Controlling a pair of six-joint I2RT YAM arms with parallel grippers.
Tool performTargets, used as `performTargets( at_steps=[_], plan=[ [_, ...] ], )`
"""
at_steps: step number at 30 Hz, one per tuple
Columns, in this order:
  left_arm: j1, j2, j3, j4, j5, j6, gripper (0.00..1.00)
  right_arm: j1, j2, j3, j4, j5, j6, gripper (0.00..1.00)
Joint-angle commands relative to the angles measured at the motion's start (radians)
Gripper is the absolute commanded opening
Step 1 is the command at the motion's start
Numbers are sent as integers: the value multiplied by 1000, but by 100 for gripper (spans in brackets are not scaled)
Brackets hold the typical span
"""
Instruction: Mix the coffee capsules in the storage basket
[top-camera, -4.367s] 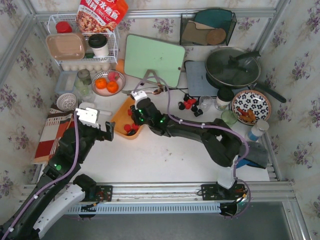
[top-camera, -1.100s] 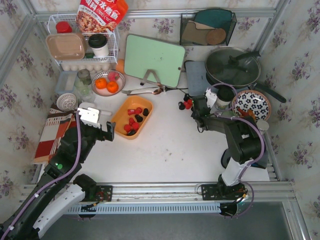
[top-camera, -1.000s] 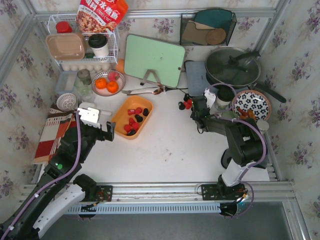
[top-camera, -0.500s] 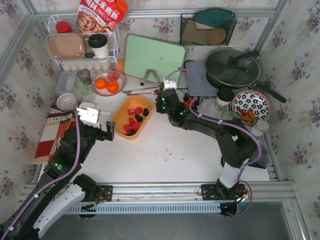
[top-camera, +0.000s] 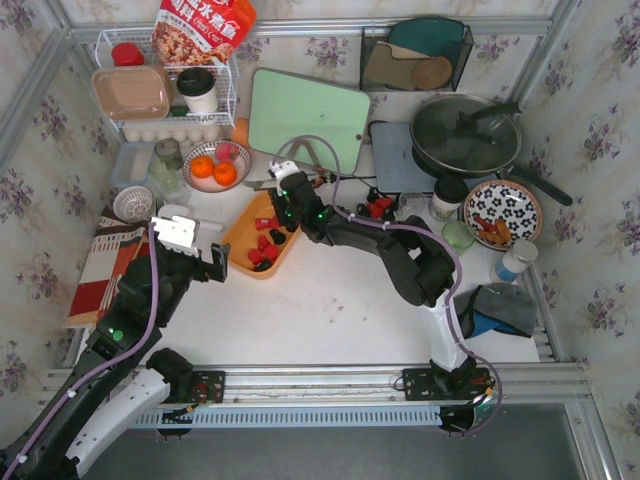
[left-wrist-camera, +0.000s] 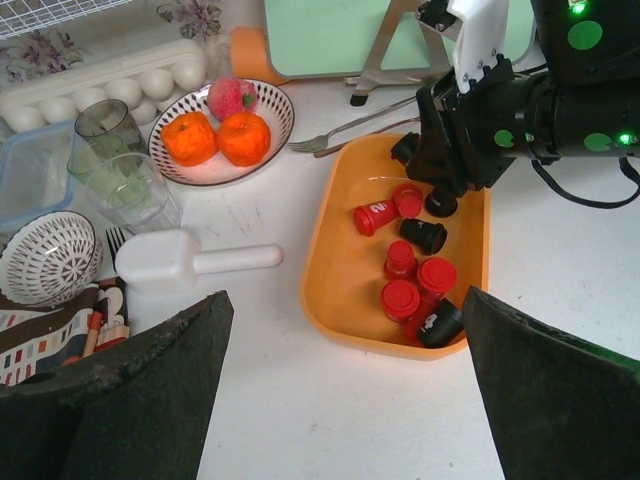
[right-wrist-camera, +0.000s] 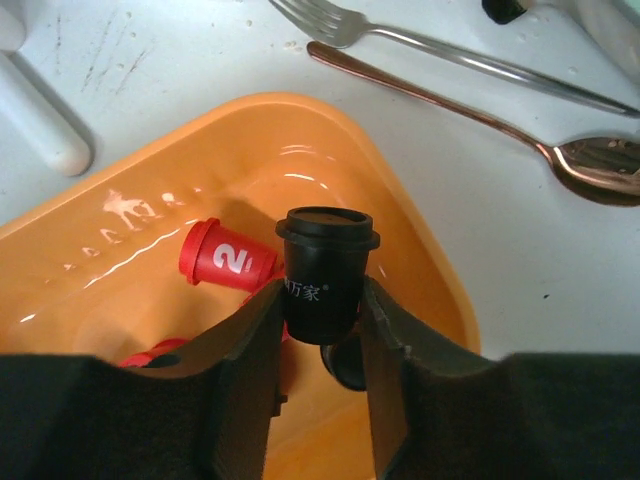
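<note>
The right pincer (right-wrist-camera: 322, 300) is nearly closed on a black coffee capsule (right-wrist-camera: 322, 265). Its two fingers (right-wrist-camera: 245, 345) press against opposite sides of the capsule, and the flanged wide end sticks out past the fingertips. The pincer hangs over the far end of the orange storage basket (right-wrist-camera: 130, 260), close to the corner nearest the cutlery. Directly under the held capsule lies a second black capsule (right-wrist-camera: 345, 365), partly hidden. Just left of the pincer, a red capsule (right-wrist-camera: 225, 260) marked with a white 2 lies on its side on the basket floor. Beyond the pincer, outside the basket rim, a fork (right-wrist-camera: 450, 50) and a copper-coloured spoon (right-wrist-camera: 590, 165) lie on the white bench (right-wrist-camera: 520, 260).

The left pincer (left-wrist-camera: 342, 298) is spread wide with nothing between its fingers (left-wrist-camera: 110, 400). It is held above the bench on the near side of the basket, well apart from the right pincer. Seen from it, the other coffee capsules (left-wrist-camera: 437, 275), red and black together, lie in a loose string along the basket's right side. The string runs from under the right pincer to the near corner. A white scoop (left-wrist-camera: 190, 262) lies on the bench beyond the left pincer, just beside the basket. A few loose capsules (top-camera: 380, 207), red and black, sit on the bench to the right of the right pincer, outside the basket and just beyond that arm.
</note>
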Motion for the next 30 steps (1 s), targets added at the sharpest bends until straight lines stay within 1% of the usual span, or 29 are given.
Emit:
performTargets(
  at_steps=[1,3,6,8,12,17,21,25,30],
  plan=[
    [0,0,1,39,-5,4,99,3,7,27,9,25,-40,50],
    [0,0,2,39,-6,6,99,3,-15,21,6,12,-41,60],
    [0,1,1,39,-6,7,99,2,-57,-7,2,2,-41,67],
    [0,2,1,38,-7,7,99,3,-99,-45,17,0,-42,69],
    [0,3,1,39,-7,7,99,3,-190,-138,58,68,-41,69],
    [0,6,1,38,-5,7,99,3,-288,-254,113,253,-49,66],
    [0,6,1,39,-6,8,99,-3,-343,-328,135,364,-56,65],
    [0,8,1,39,-5,7,99,-29,-370,-364,106,450,7,63],
    [0,8,1,39,-5,9,99,-86,-398,-424,106,493,100,61]
  ],
)
